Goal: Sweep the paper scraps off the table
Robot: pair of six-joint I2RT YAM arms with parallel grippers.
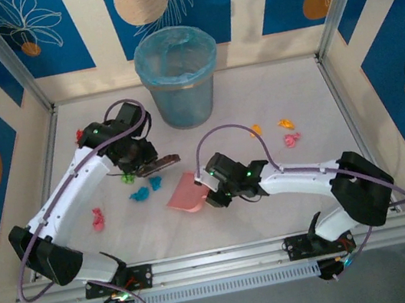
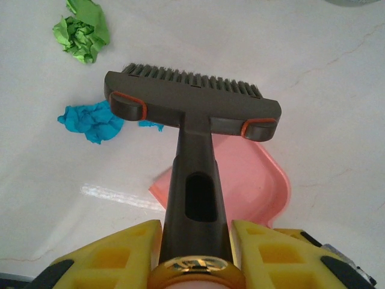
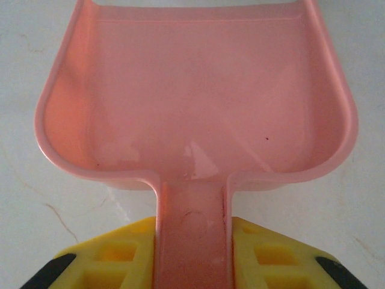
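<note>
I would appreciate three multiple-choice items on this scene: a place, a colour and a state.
1. Where does the bin stand?
A. at the table's far edge
B. by the near rail
C. on its side, left
2. What colour is the dustpan?
A. green
B. pink
C. black
3. What is the left tool doing?
A. hanging open
B. gripping the bin
C. shut on the brush handle
Answers: 1 A, the top view shows it upright there; 2 B, pink in the right wrist view; 3 C, it clamps the handle.
</note>
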